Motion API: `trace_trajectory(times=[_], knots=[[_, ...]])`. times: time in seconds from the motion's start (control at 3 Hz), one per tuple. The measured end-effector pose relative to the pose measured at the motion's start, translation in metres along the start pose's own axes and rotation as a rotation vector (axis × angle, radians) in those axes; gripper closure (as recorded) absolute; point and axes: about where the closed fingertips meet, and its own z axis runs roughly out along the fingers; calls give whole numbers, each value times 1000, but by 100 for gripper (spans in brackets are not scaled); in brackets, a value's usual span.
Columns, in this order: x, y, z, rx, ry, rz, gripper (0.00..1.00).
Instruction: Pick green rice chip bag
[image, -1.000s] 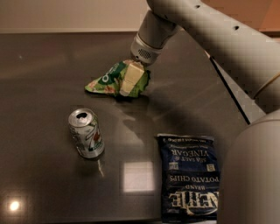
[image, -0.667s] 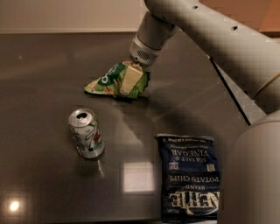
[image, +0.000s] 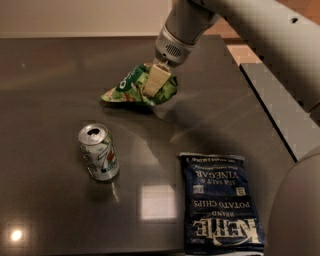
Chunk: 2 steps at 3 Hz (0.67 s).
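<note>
The green rice chip bag (image: 131, 86) is a small wrinkly light-green bag on the dark table (image: 50, 75), at the back middle. My gripper (image: 150, 91) comes down on it from above, on the arm that reaches in from the upper right. A cream finger (image: 155, 79) presses against the bag's right half, and the foil bunches up around it. The gripper is shut on the bag. The bag's right side sits a little above the table with a shadow under it. Its left tip is low, near the surface.
A silver soda can (image: 99, 152) stands upright at the front left. A flat dark-blue Kettle potato chips bag (image: 219, 204) lies at the front right. The table's right edge runs beside a grey ledge (image: 280, 110).
The gripper and the green bag have moved slightly up and to the right together. The can and the blue bag have not moved.
</note>
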Motion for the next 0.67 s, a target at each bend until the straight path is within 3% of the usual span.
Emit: trace_trajectory(times=[0.33,0.67], knots=[[2,8,-42,1,-38,-24,100],[4,14,-86,2,-67,-56,100]])
